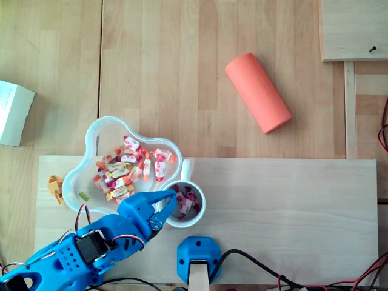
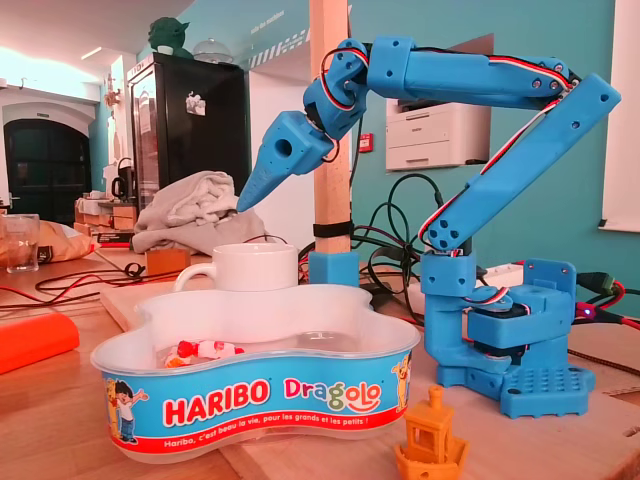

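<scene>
My blue gripper (image 1: 173, 197) hangs tip-down over the left rim of a white mug (image 1: 200, 206) that has wrapped sweets (image 1: 188, 204) inside. Its jaws come together in a point and nothing shows between them. In the fixed view the gripper (image 2: 243, 203) hovers a little above the mug (image 2: 250, 268), not touching it. Left of the mug, touching it, stands a white flower-shaped Haribo tub (image 1: 97, 130) with several wrapped sweets (image 1: 127, 167) in it. In the fixed view the tub (image 2: 250, 390) stands in front of the mug.
An orange cylinder (image 1: 257, 92) lies on the table at the back right. A white box (image 1: 13, 112) sits at the left edge. A small yellow boat figure (image 1: 56, 187) stands by the tub. A blue mount with a wooden post (image 1: 199, 257) stands on the light board (image 1: 291, 212).
</scene>
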You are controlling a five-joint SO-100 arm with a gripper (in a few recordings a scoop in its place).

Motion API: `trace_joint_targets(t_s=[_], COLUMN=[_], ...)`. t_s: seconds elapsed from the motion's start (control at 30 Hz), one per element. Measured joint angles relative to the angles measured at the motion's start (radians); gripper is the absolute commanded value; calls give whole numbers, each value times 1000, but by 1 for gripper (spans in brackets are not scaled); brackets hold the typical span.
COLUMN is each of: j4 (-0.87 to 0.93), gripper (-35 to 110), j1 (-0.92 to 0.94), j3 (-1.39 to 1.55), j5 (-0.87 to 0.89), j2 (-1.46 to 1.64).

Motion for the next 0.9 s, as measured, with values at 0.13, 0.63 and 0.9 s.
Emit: trace_joint_targets(t_s=[0.13, 0.63, 0.9], j4=[0, -15, -216], gripper=[-2, -2, -2], j1=[0, -114, -388], j3=[0, 0, -2], j5=[0, -129, -314], j2=[0, 0, -12])
